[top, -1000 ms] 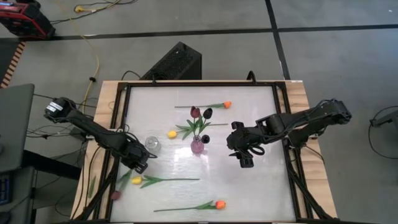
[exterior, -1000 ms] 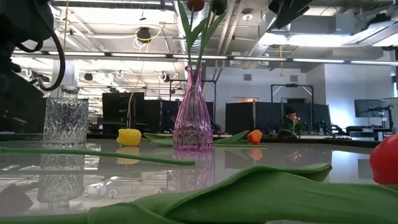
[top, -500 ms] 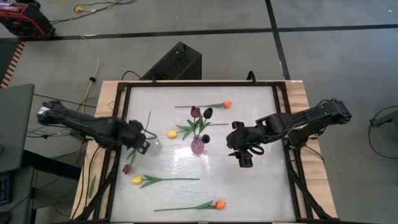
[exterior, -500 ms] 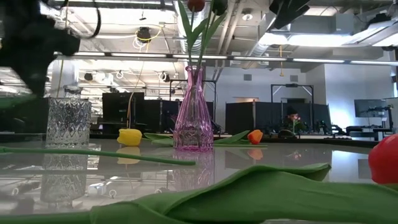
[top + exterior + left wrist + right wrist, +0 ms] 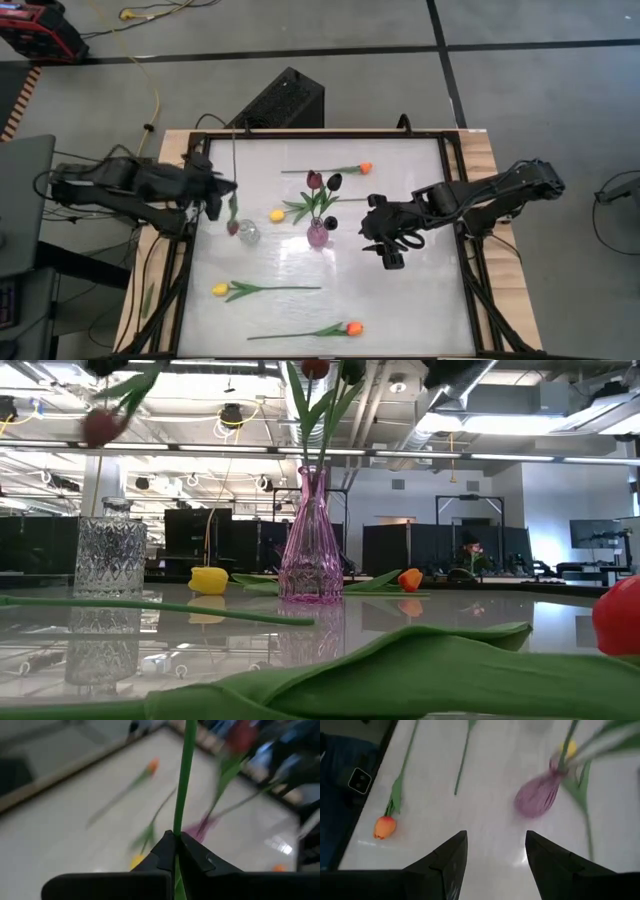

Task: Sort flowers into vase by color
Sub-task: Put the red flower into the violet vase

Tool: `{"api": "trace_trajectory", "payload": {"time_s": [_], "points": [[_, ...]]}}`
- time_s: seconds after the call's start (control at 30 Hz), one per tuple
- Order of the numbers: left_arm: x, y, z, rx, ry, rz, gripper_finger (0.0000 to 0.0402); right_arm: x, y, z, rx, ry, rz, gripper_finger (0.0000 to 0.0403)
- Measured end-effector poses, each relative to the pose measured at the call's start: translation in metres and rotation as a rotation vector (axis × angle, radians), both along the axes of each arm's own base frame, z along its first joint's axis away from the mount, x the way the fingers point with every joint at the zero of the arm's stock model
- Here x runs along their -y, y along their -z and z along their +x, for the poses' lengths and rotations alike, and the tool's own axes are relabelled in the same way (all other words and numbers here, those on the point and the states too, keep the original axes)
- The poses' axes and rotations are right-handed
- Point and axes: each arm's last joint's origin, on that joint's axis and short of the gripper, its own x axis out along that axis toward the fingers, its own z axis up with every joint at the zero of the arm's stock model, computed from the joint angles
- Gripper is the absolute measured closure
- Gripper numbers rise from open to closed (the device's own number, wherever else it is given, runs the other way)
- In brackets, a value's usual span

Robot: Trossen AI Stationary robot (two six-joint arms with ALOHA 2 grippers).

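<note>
My left gripper (image 5: pixel 226 190) is shut on a maroon flower high over the table's left side. Its head (image 5: pixel 232 228) hangs beside the clear glass vase (image 5: pixel 247 234) and shows high up in the low view (image 5: pixel 100 427). The purple vase (image 5: pixel 318 234) at the table's middle holds maroon and dark flowers. Yellow flowers (image 5: pixel 277 215) (image 5: pixel 220 289) and orange flowers (image 5: pixel 365 168) (image 5: pixel 352 327) lie flat on the table. My right gripper (image 5: pixel 386 252) hovers open to the right of the purple vase (image 5: pixel 536 799). My left gripper pinches the maroon flower's thin green stem (image 5: pixel 176 833) between its two fingers, partway along its length. The fingers lie across the stem. The flower is lifted clear of the table, with its bare stem end (image 5: pixel 235 135) toward the far edge and its head hanging lowest.
A dark metal frame (image 5: pixel 190 250) borders the white tabletop. A black box (image 5: pixel 285 100) stands beyond the far edge. Bare tabletop lies at the near right, in front of my right gripper.
My left gripper has risen from the table's near left and gone toward the far edge, turning as it went. The maroon flower came up with it, lifted clear, and its head has swung over beside the clear vase.
</note>
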Motion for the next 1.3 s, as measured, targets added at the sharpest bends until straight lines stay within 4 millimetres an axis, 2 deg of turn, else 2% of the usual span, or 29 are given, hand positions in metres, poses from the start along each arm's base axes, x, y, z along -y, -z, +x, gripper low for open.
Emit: {"api": "trace_trajectory", "payload": {"time_s": [0.07, 0.23, 0.4, 0.53, 0.63, 0.73, 0.93, 1.1, 1.3], "points": [[-0.003, -0.015, 0.002, 0.1, 0.028, 0.078, 0.0401, 0.002, -0.01, 0.001, 0.049, -0.034, -0.079, 0.0176], [-0.01, -0.049, 0.009, 0.351, 0.104, 0.216, 0.0401, 0.008, -0.042, 0.002, 0.174, -0.146, -0.426, 0.0176], [-0.016, -0.078, 0.019, 0.584, 0.265, 0.248, 0.0402, 0.012, -0.075, 0.001, 0.256, -0.309, -0.844, 0.0176], [-0.023, -0.091, 0.034, 0.714, 0.344, 0.241, 0.0401, 0.015, -0.095, 0.006, 0.332, -0.434, -1.175, 0.0176], [-0.031, -0.091, 0.053, 0.767, 0.389, 0.168, 0.0401, 0.019, -0.107, 0.012, 0.383, -0.516, -1.411, 0.0176], [-0.04, -0.084, 0.076, 0.761, 0.413, 0.043, 0.0401, 0.024, -0.115, 0.021, 0.397, -0.555, -1.63, 0.0176], [-0.058, -0.072, 0.111, 0.777, 0.472, -0.094, 0.0401, 0.035, -0.13, 0.032, 0.407, -0.566, -1.967, 0.0176], [-0.07, -0.066, 0.13, 0.817, 0.535, -0.168, 0.0401, 0.044, -0.134, 0.04, 0.453, -0.581, -2.079, 0.0176], [-0.08, -0.063, 0.138, 0.836, 0.553, -0.214, 0.0401, 0.057, -0.128, 0.051, 0.501, -0.626, -2.088, 0.0176]]}}
